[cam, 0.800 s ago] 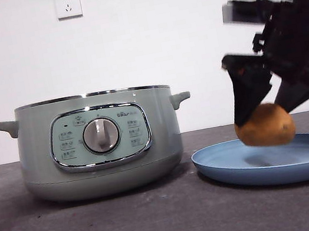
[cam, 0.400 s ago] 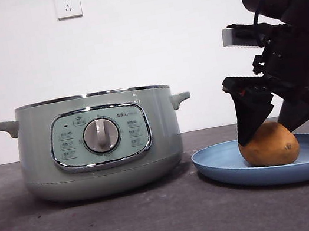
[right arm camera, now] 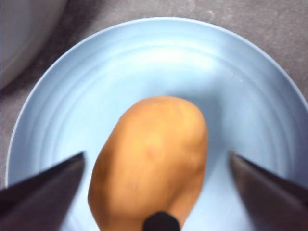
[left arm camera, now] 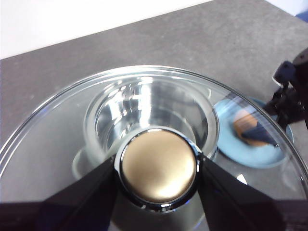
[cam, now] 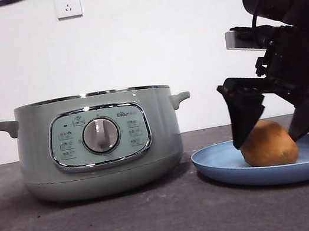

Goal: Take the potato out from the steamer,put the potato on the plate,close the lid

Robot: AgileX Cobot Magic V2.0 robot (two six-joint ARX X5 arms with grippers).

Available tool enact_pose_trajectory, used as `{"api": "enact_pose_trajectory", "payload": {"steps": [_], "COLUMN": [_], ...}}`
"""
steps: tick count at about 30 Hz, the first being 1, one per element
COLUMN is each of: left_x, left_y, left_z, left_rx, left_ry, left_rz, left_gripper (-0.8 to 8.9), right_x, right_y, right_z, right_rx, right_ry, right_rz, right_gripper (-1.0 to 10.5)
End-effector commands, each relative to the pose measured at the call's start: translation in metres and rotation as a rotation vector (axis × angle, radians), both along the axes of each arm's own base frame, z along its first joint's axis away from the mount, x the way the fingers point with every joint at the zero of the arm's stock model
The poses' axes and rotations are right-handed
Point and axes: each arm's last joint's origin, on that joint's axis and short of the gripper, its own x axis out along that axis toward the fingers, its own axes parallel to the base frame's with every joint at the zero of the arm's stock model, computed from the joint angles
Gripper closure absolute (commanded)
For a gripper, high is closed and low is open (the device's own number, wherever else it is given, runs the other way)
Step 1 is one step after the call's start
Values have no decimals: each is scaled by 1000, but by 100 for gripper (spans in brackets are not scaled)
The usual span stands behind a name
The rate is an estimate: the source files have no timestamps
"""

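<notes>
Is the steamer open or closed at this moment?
Open. The steamer has no lid on its rim; the left gripper holds the glass lid above it.

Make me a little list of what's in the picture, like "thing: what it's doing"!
potato: lying on the plate, let go
plate: on the table beside the steamer
steamer: open, no lid on it
lid: held up in the air above the steamer
left gripper: clamped on the lid's knob
right gripper: jaws open either side of the potato, not touching it
left to do: put the lid on the steamer
</notes>
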Motion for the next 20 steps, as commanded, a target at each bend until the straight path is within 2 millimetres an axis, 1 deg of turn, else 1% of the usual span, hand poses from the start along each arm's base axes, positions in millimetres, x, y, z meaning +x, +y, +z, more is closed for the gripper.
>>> {"api": "enact_pose_trajectory", "payload": {"steps": [1,5,8,11,16,20], "left_x": [18,50,74,95,127,145], "left_y": [-6,-19,-29,-40,-58,-68], "left_z": [3,-5,-13,-23,-43,-57], "left_rx": [-16,2,10,12,23,43], "left_ry": [-53,-49,-44,-38,-29,-20], "left_rz": [-44,-68,-85,-102,-127,-145], "left_gripper": [822,822,822,822,822,822], "right_x": [-3,-8,-17,-30,-57,-80], "right_y": [-1,-3,-7,-13,-24,-34], "right_z": [4,23,43,66,106,131], "right_rx": [13,41,67,102,177,227], "right_ry": [-14,-79,-142,-213,-361,-470], "right_rz": [-11,-11,-12,-20,-30,-31], "right_gripper": [340,340,343,343,344,345]}}
